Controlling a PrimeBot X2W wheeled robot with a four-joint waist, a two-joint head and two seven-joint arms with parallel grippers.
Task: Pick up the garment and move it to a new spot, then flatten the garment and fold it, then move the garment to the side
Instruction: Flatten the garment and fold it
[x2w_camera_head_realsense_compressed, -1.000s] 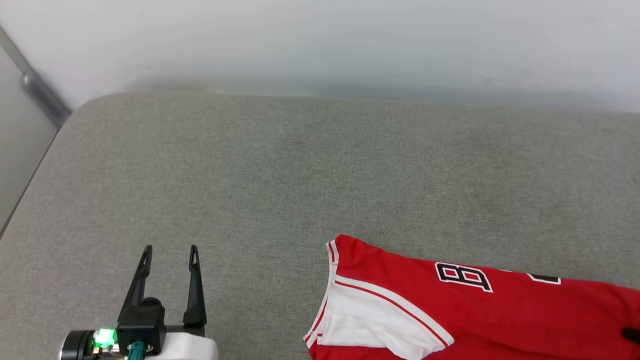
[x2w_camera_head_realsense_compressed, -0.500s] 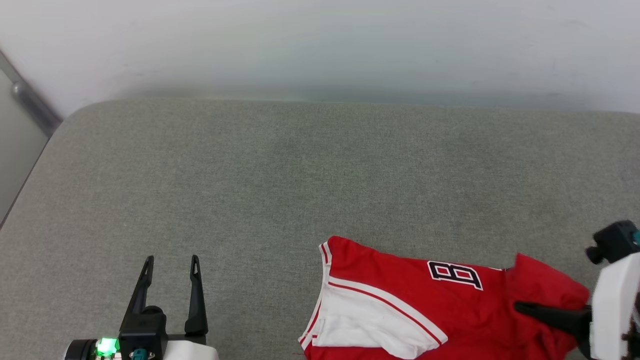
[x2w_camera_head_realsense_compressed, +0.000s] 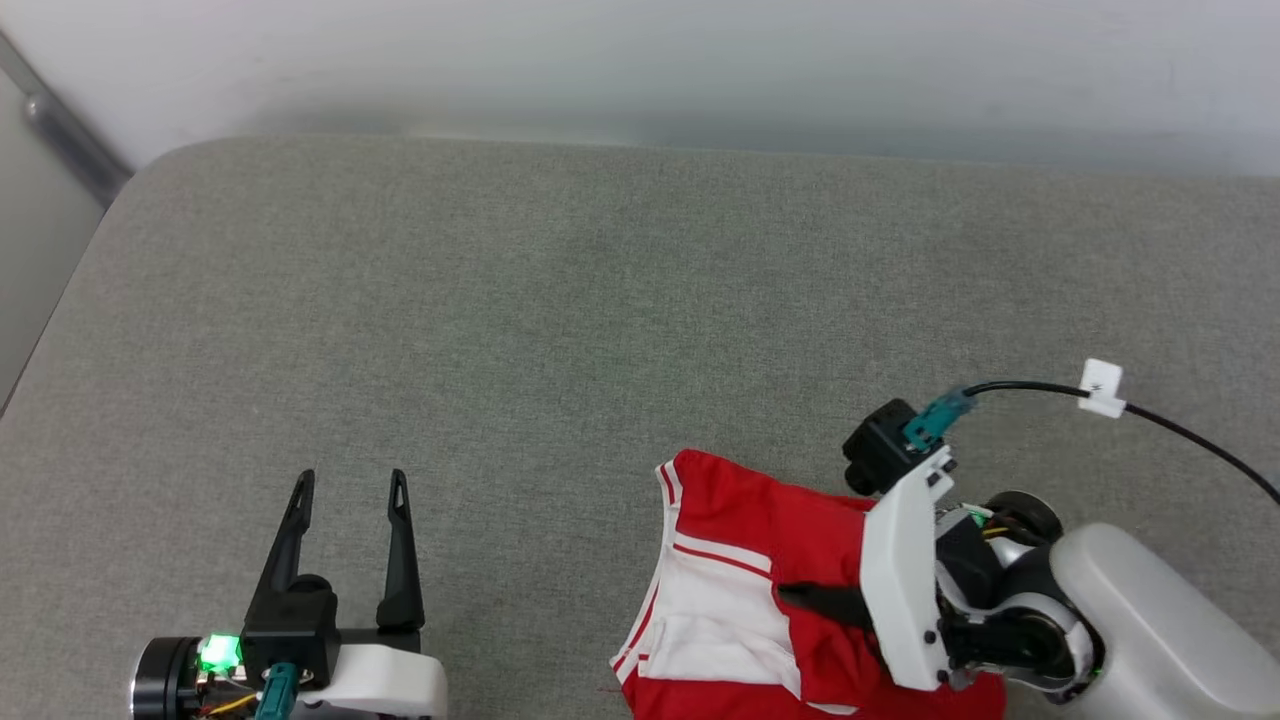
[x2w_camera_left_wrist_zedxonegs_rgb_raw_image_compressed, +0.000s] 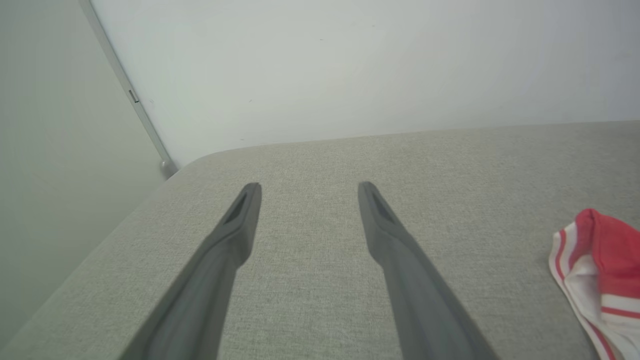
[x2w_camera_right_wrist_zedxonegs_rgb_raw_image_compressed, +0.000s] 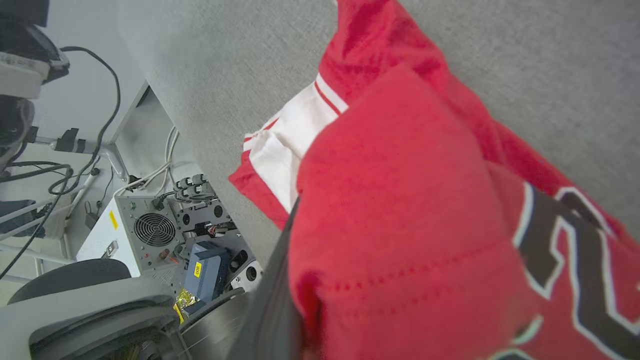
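Right gripper (x2w_camera_head_realsense_compressed: 800, 598) pinched on bunched red, white-sleeved basketball shirt (x2w_camera_head_realsense_compressed: 740, 540), left gripper (x2w_camera_head_realsense_compressed: 350, 485) wide, idle: best lay the folded-over end down on the rest of the shirt and let go.

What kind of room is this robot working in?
Probably a robot lab: a grey padded table against a bare white wall, with a fan-cooled equipment box and loose cables beside it.

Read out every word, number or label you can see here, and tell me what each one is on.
Nothing reads cleanly.
Shirt: big black, white-edged character, creased and cut off; possibly a numeral, not legible.
Blue box: yellow sticker, print too small.
White fan cabinet: yellow label, too small.
Cable tag: dark mark, too small.
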